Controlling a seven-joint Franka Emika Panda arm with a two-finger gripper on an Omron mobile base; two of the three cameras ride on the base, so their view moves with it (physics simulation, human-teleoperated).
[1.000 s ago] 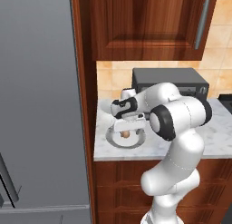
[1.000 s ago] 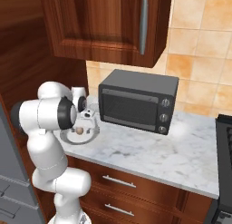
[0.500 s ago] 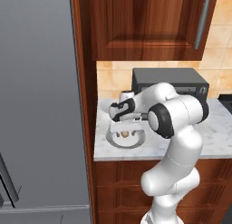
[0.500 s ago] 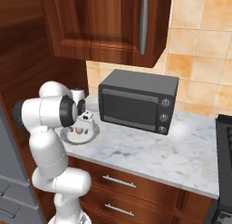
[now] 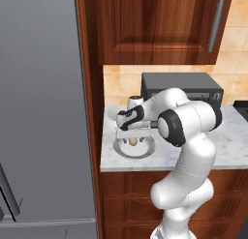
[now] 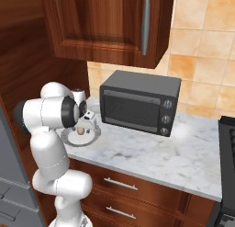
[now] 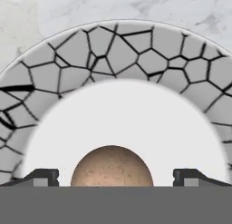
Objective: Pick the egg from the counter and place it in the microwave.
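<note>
White marble with faint grey veining forms the table [image 6: 151, 157], carried over reddish-brown cabinets beneath a tiled wall. Taking the plate [image 7: 113, 51] as landmark, with its white centre and cracked grey rim: it is seen lying flat on the table near the left end. On the plate's white centre the egg [image 7: 112, 166] is seated, tan and speckled, also seen in the base views [image 5: 133, 141] [image 6: 81, 130]. Directly above the plate the fingers [image 7: 115, 177] are held spread wide, one tip on each side of the egg, neither touching it. Behind and to the right of the plate a dark grey boxy oven [image 6: 140, 102] is stood against the wall, its door shut.
</note>
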